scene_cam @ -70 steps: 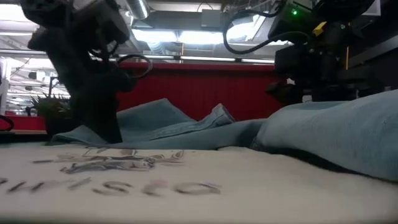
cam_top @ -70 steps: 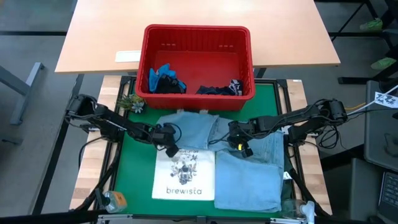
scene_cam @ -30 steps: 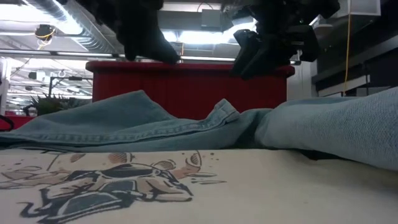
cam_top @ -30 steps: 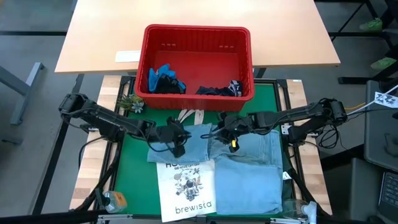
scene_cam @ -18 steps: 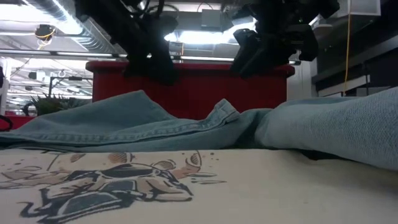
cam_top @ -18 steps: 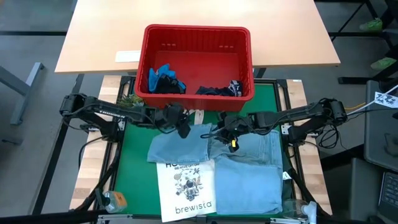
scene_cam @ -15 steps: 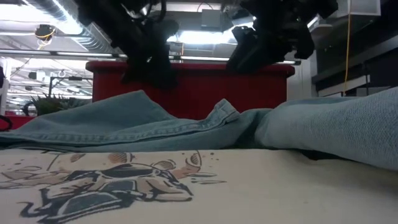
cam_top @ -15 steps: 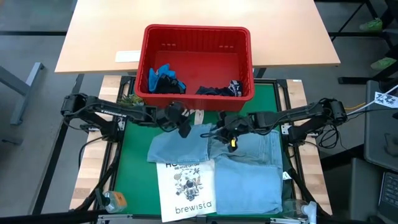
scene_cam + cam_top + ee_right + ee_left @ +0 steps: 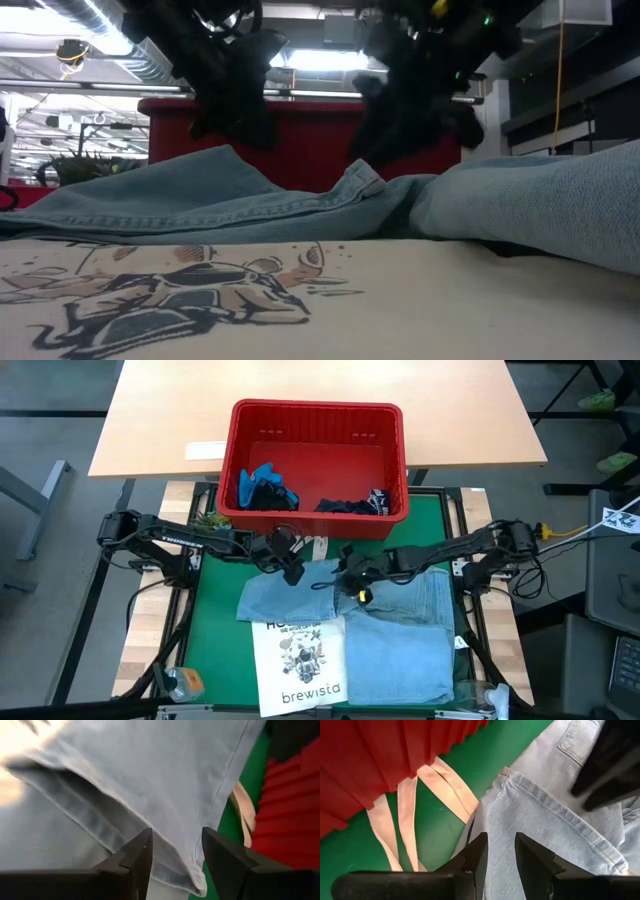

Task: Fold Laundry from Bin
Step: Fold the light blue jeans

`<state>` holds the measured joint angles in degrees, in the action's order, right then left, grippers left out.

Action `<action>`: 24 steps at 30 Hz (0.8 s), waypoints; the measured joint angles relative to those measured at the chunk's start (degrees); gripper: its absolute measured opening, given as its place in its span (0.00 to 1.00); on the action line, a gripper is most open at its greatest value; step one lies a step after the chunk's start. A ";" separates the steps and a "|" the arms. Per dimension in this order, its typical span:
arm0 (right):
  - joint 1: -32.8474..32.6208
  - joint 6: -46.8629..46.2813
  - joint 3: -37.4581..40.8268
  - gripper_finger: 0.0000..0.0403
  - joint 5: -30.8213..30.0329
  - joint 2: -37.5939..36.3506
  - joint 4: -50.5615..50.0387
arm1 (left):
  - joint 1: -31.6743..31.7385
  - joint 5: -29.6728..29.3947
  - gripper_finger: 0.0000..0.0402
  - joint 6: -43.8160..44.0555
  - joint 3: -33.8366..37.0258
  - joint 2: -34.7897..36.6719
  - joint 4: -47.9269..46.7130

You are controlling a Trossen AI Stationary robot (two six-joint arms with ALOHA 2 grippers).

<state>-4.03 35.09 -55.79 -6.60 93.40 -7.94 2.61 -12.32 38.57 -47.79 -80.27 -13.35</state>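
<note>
The light blue denim shirt [image 9: 390, 625] lies crumpled on the green mat [image 9: 215, 620], its left part [image 9: 288, 598] resting on the top of the white tote bag [image 9: 300, 660]. My left gripper [image 9: 293, 572] is open above the shirt's far edge [image 9: 540, 805], beside the tote's straps [image 9: 405, 820]. My right gripper [image 9: 345, 582] is open low over the shirt's middle fold [image 9: 125, 805], one finger on each side of it. In the red bin [image 9: 315, 408] lie a bright blue garment [image 9: 262, 485] and a dark navy one [image 9: 355, 503]. My right gripper slants down at the denim's folded edge [image 9: 175, 865] from the table's right. I cannot tell whether its fingertips touch the cloth. My left gripper touches nothing.
The bin stands against the mat's far edge, on the edge of a wooden table [image 9: 150, 420]. A small plant [image 9: 212, 525] sits at the mat's far left corner and a small bottle [image 9: 185, 682] at its near left corner. Bare mat shows at the left.
My left gripper has gone from over the shirt's left part toward the far edge, up to the shirt's far edge by the tote straps, rolling as it went. My right gripper has risen and shifted left toward the shirt's middle fold. The shirt's left part and the tote lie nearer the mat's near edge than before.
</note>
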 joint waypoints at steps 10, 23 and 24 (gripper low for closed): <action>0.07 2.62 0.03 0.40 -3.65 5.95 0.70 | 0.00 0.02 0.22 -0.11 0.00 0.00 -0.67; -0.49 4.64 -4.59 0.07 1.31 5.75 -12.32 | -0.02 3.63 0.21 4.51 0.00 -0.05 -2.90; -0.78 5.14 -5.61 0.07 1.77 5.75 -14.55 | -0.02 3.00 0.20 5.22 0.00 -0.27 -3.77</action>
<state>-4.81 40.23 -61.40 -4.83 99.15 -22.49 2.59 -9.32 43.79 -47.79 -80.54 -17.12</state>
